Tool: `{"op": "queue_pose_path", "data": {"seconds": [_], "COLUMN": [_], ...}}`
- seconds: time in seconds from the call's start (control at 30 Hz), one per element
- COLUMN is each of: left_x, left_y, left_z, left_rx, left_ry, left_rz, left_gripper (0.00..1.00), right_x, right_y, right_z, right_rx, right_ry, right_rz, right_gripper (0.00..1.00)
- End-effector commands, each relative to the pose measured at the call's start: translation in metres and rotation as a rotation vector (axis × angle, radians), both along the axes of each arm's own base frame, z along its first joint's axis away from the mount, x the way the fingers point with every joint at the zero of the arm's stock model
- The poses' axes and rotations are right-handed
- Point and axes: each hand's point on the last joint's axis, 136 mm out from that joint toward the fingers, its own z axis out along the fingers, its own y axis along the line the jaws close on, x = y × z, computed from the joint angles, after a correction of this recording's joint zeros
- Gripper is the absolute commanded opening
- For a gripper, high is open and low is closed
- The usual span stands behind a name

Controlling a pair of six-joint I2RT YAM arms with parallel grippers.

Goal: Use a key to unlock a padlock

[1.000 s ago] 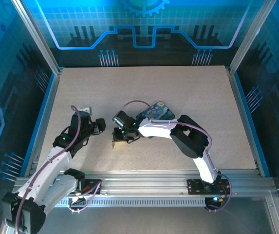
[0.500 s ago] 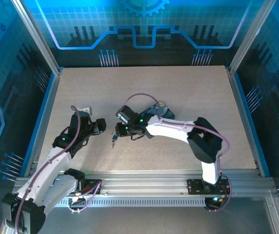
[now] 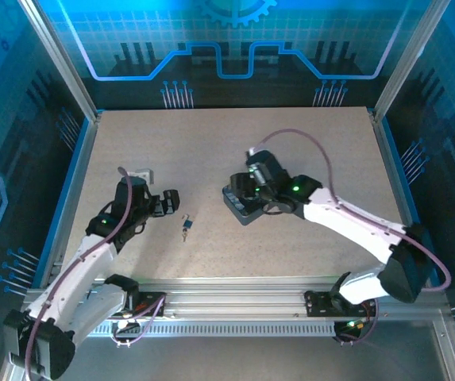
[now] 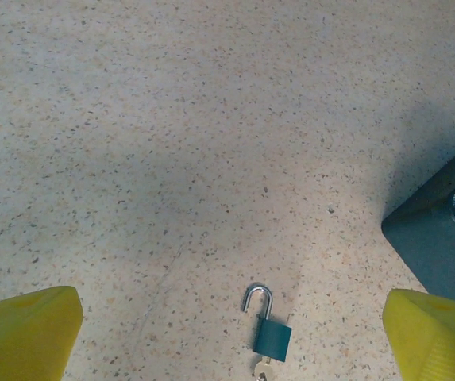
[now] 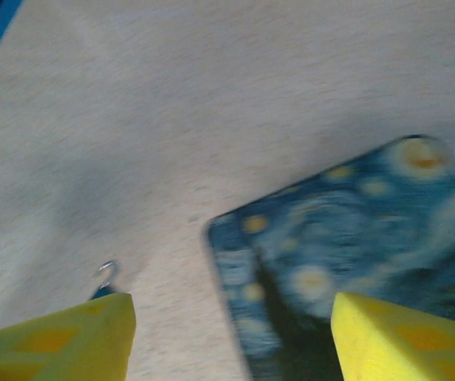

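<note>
Plainly — padlock [image 4: 272,336] w/ shackle open.

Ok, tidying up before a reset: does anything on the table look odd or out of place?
Just the padlock: it lies flat on the table, its shackle apparently popped open on one side, with what seems to be the key poking from its base. Nothing looks spilled or damaged.

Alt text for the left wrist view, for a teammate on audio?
A small teal padlock lies on the speckled table, seen between the yellow fingers of the open left claw, its silver shackle apparently sprung open. A box corner sits at right, apart from it.
</note>
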Motion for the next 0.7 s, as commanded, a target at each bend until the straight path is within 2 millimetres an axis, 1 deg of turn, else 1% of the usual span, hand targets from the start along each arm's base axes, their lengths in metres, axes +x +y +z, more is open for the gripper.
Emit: {"op": "queue_pose_path", "data": {"seconds": [0.0, 0.03, 0.13, 0.2, 0.27, 0.3, 0.33, 0.37, 0.43, 0.5, 0.6, 0.67], "left_x": [0.015, 0.02, 0.035, 0.044, 0.053, 0.058, 0.061, 0.065, 0.071, 0.075, 0.078, 0.08], "left_y": [-0.008, -0.007, -0.008, -0.009, -0.007, -0.006, -0.005, -0.004, 0.002, 0.008, 0.015, 0.02], "left_z": [0.01, 0.009, 0.009, 0.011, 0.011, 0.012, 0.011, 0.01, 0.003, -0.007, -0.025, -0.034], "left_rx": [0.007, 0.016, 0.042, 0.066, 0.104, 0.129, 0.157, 0.193, 0.255, 0.308, 0.34, 0.328], "left_ry": [-0.019, -0.026, -0.069, -0.103, -0.138, -0.157, -0.17, -0.192, -0.218, -0.225, -0.242, -0.274], "left_rz": [-0.051, -0.048, -0.053, -0.07, -0.076, -0.077, -0.086, -0.101, -0.101, -0.097, -0.081, -0.057], "left_gripper": [0.99, 0.99, 0.99, 0.99, 0.99, 0.99, 0.99, 0.99, 0.99, 0.99, 0.99, 0.99], "right_x": [0.001, 0.003, 0.007, 0.009, 0.013, 0.014, 0.017, 0.018, 0.021, 0.022, 0.027, 0.032], "right_y": [-0.073, -0.092, -0.139, -0.163, -0.183, -0.193, -0.198, -0.203, -0.213, -0.22, -0.23, -0.237], "right_z": [0.007, 0.01, 0.014, 0.013, 0.01, 0.001, -0.001, -0.009, -0.02, -0.029, -0.038, -0.045], "right_rx": [-0.087, -0.092, -0.116, -0.156, -0.224, -0.261, -0.277, -0.294, -0.275, -0.242, -0.258, -0.285], "right_ry": [-0.058, -0.07, -0.088, -0.117, -0.183, -0.213, -0.256, -0.295, -0.353, -0.38, -0.425, -0.476], "right_rz": [-0.119, -0.16, -0.239, -0.257, -0.266, -0.278, -0.28, -0.273, -0.296, -0.314, -0.336, -0.341], "right_gripper": [1.0, 1.0, 1.0, 1.0, 1.0, 1.0, 1.0, 1.0, 1.0, 1.0, 1.0, 1.0]}}
